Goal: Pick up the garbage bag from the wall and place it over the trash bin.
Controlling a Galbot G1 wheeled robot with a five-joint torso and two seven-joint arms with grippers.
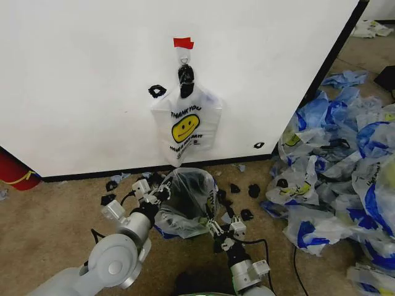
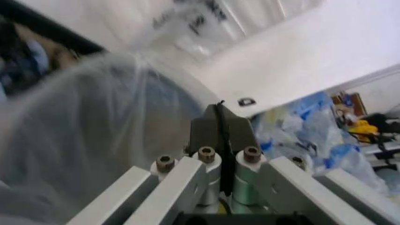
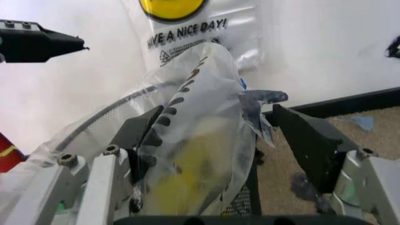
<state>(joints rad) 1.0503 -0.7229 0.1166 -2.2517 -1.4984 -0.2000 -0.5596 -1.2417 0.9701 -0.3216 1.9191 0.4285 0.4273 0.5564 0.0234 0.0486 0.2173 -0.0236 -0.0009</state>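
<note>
While a garbage bag (image 1: 185, 200) is draped over the trash bin (image 1: 196, 184), the left gripper (image 2: 220, 136) is clenched and the right gripper (image 3: 225, 136) is released around plastic, so seating is judged next.

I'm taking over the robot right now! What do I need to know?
Left claw: shut, at the bin's left rim beside the plastic.
Right claw: open, bag plastic between its fingers, at the bin's right side.
Done: a garbage bag drapes over the trash bin.
Another smiley bag hangs on the wall hook.
Left: check that the bag sits all round the rim.
</note>
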